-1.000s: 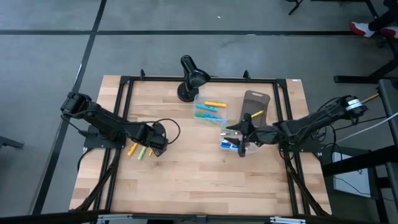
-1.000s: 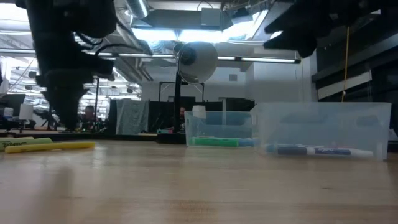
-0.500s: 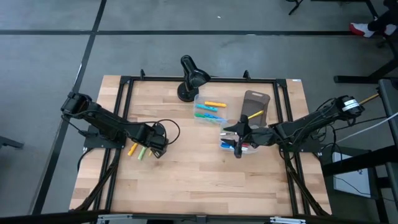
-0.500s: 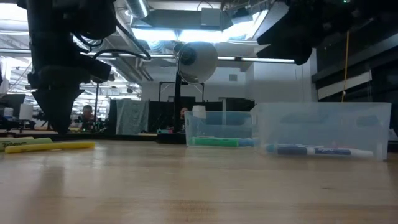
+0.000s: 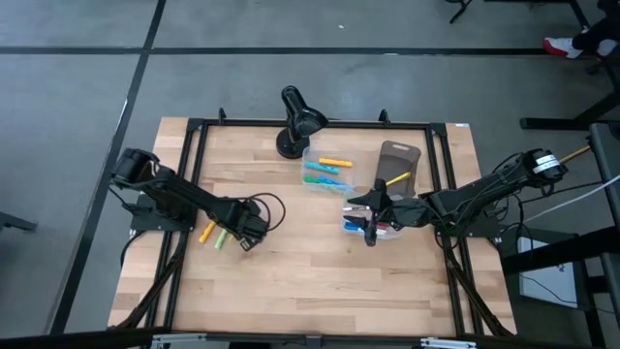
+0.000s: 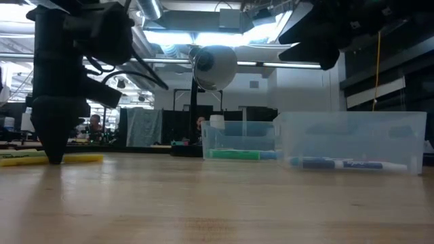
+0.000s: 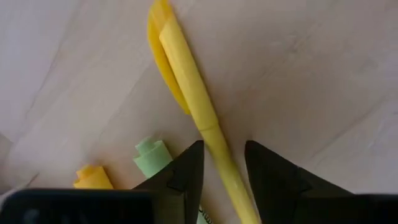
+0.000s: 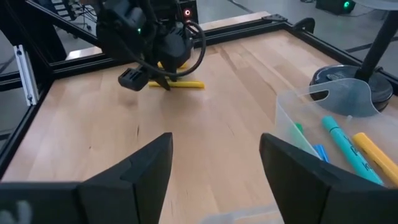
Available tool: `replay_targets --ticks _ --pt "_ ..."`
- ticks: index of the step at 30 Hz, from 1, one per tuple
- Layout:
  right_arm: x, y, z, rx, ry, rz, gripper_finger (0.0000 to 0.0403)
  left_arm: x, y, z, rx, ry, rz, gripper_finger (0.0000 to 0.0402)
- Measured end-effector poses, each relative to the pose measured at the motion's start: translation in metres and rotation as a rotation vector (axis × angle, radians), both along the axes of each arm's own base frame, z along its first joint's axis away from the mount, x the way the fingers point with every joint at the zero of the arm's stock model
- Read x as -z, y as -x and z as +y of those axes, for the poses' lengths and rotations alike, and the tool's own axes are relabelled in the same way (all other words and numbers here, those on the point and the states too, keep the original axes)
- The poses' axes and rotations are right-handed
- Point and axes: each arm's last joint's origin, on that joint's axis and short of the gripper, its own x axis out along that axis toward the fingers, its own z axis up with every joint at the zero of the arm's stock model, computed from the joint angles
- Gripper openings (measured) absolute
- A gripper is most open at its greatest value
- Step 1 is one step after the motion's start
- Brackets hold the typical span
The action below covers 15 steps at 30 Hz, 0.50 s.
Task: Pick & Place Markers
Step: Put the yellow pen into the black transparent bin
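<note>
While lowered, left hand (image 7: 224, 171) now straddles yellow marker (image 7: 193, 93).

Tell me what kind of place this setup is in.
Probably a robotics lab or workshop. Two arms are mounted on a black-framed wooden table standing on a bare grey floor, a desk lamp sits at its far edge, and the low view shows an open room with ceiling strip lights behind it.

Pale matt wood table (image 5: 320, 271), clear glossy plastic bins (image 6: 349, 139), smooth plastic yellow marker (image 7: 193, 93)
</note>
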Motion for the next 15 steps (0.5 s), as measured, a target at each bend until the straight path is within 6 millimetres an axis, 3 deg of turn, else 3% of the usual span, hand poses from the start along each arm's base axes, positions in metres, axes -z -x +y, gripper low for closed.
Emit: replay_targets --ticks 10,15 --pt "0.003 -0.001 0.000 0.021 -0.063 0.000 0.0241 0.000 0.000 0.000 0.123 0.051 0.023 0.0024" --pt "0.015 -0.008 0.003 0.036 -0.089 0.038 0.0241 -0.004 -0.001 0.004 0.195 0.056 -0.002 0.0020"
